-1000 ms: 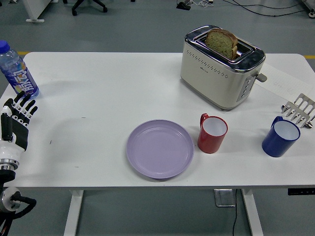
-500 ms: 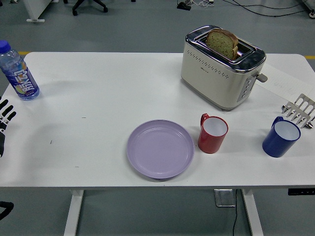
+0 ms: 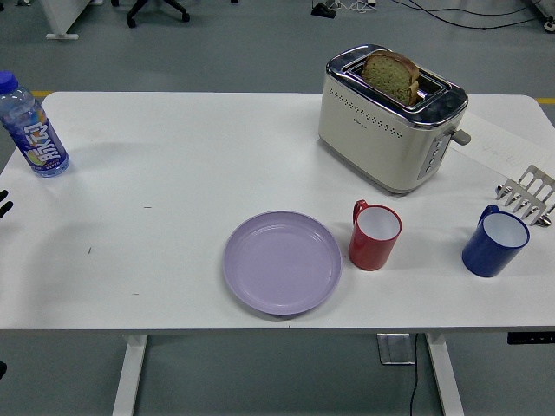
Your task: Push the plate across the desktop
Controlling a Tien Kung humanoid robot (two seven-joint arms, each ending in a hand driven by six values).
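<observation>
Left hand: only a black fingertip or two (image 3: 4,204) shows at the picture's left edge, level with the table; I cannot tell its state, and it touches nothing visible.
Clear plastic water bottle with blue cap and label (image 3: 30,130): upright at the far left corner of the white table (image 3: 173,156); a wide inward swing of the left arm could tip it.
Round lilac plate (image 3: 282,262): flat near the table's front edge, centre, untouched, and the left hand has drawn back, so the push looks already done.
Risk at front: a push angled toward the robot could slide the plate off the near edge.
Red mug with white inside (image 3: 375,235): just beside the plate's right rim; a rightward push would likely knock it.
Cream toaster holding brown bread (image 3: 390,118): well behind, in the path of a long forward shove.
Blue mug (image 3: 495,243): far right, apart.
Right hand: not visible.
</observation>
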